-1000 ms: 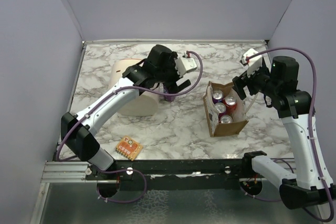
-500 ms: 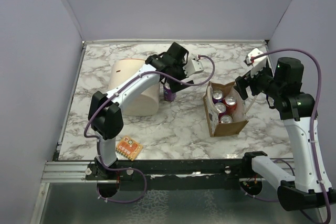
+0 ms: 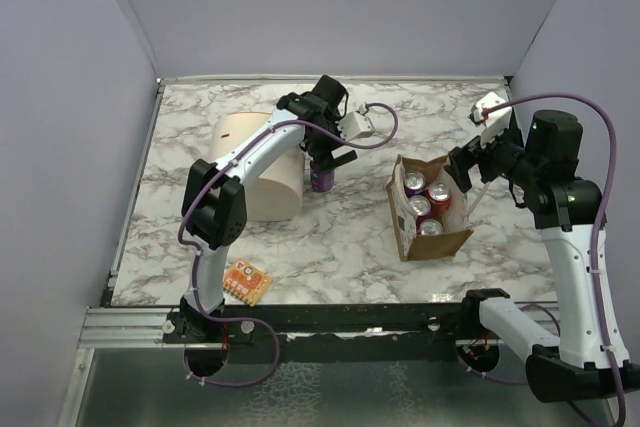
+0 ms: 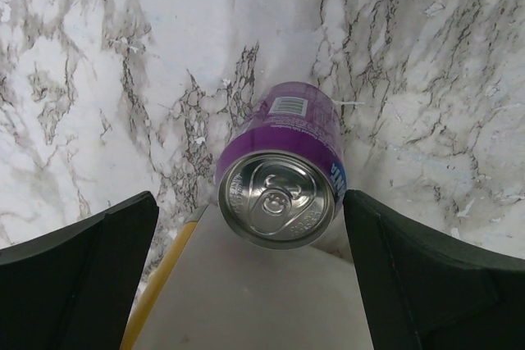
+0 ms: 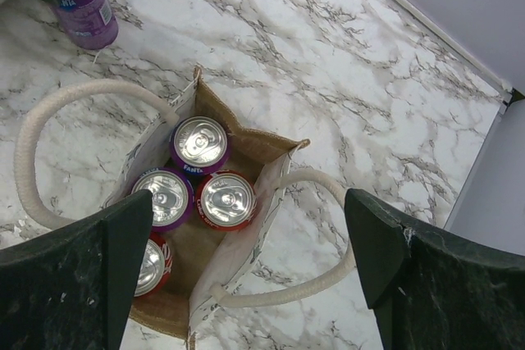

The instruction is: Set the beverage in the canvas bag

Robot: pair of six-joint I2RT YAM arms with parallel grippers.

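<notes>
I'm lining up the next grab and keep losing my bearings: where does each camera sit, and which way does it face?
Top: fixed above and behind the arms, looking down on the table; both arms show, left pincer over the can, right pincer by the bag.
Left wrist: faces down at a slant on the can; left pincer open either side of it.
Right wrist: looks down into the bag at four cans; right pincer open at the bottom edge.
Shared: the can shows in all three views.
</notes>
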